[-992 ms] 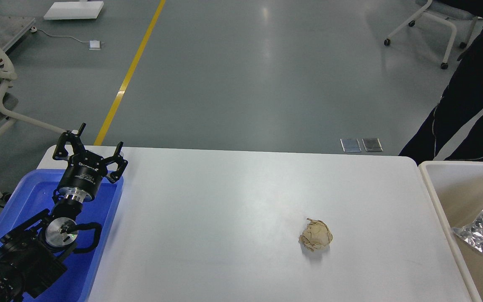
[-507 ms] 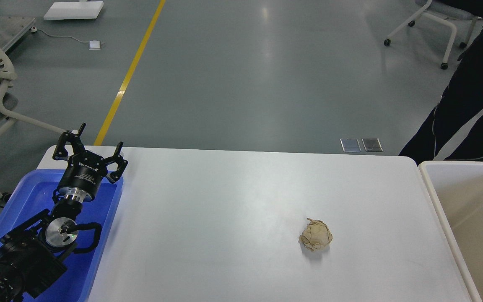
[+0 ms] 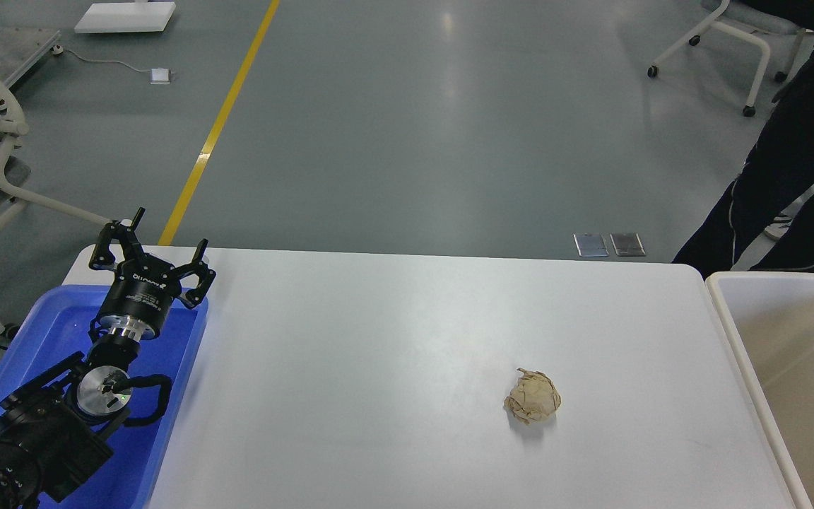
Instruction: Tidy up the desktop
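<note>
Left black two-finger gripper (image 3: 152, 249) spread wide, empty, seemingly over blue plastic tray (image 3: 174, 396). Crumpled tan paper ball (image 3: 533, 396) on large white rectangular desktop (image 3: 379, 353).

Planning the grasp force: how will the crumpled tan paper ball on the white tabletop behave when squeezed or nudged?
The crumpled tan paper ball looks creased and hollow, so it is probably light and would crush under a squeeze. Its rounded but lumpy shape suggests a nudge would tumble it briefly across the smooth white tabletop, not roll it far.

1 desktop (image 3: 393, 339), 1 crumpled paper ball (image 3: 533, 396), 2 bins (1 blue tray (image 3: 39, 332), 1 cream bin (image 3: 767, 353)).
</note>
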`<action>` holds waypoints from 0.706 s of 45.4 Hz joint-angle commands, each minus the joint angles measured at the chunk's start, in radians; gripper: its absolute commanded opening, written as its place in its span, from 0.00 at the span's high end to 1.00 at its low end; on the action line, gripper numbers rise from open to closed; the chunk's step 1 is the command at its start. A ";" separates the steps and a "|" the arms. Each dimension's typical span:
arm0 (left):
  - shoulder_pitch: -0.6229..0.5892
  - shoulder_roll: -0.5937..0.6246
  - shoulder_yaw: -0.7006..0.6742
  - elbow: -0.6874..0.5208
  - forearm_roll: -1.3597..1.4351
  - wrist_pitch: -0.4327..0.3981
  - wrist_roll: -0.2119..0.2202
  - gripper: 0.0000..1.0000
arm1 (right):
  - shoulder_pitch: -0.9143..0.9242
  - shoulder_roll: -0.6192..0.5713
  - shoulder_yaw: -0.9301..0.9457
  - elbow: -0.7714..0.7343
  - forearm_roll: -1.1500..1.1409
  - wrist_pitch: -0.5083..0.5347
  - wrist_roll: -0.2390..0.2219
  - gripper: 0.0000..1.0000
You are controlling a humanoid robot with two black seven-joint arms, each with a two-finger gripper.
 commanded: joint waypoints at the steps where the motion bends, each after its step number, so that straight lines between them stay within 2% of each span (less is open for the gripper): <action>1: 0.000 0.000 0.000 0.000 0.000 0.000 0.000 0.00 | 0.115 -0.015 0.259 0.001 0.000 -0.001 0.004 0.00; 8: 0.000 0.000 0.000 0.000 0.000 0.000 0.000 0.00 | 0.196 -0.031 0.306 0.005 0.000 0.005 -0.003 0.00; 14: 0.000 0.000 0.000 0.000 0.000 0.000 0.000 0.00 | 0.241 -0.041 0.438 0.053 0.001 0.011 -0.003 0.00; 18: 0.000 0.000 0.000 0.000 0.000 0.000 0.000 0.00 | 0.241 -0.066 0.538 0.163 -0.002 0.010 0.004 0.00; 25: 0.000 0.000 0.000 0.000 0.000 0.000 0.000 0.00 | 0.239 -0.097 0.587 0.289 -0.002 0.010 0.005 0.00; 32: 0.000 0.000 0.000 0.000 0.000 0.000 0.000 0.00 | 0.184 -0.071 0.808 0.392 -0.002 0.010 0.007 0.00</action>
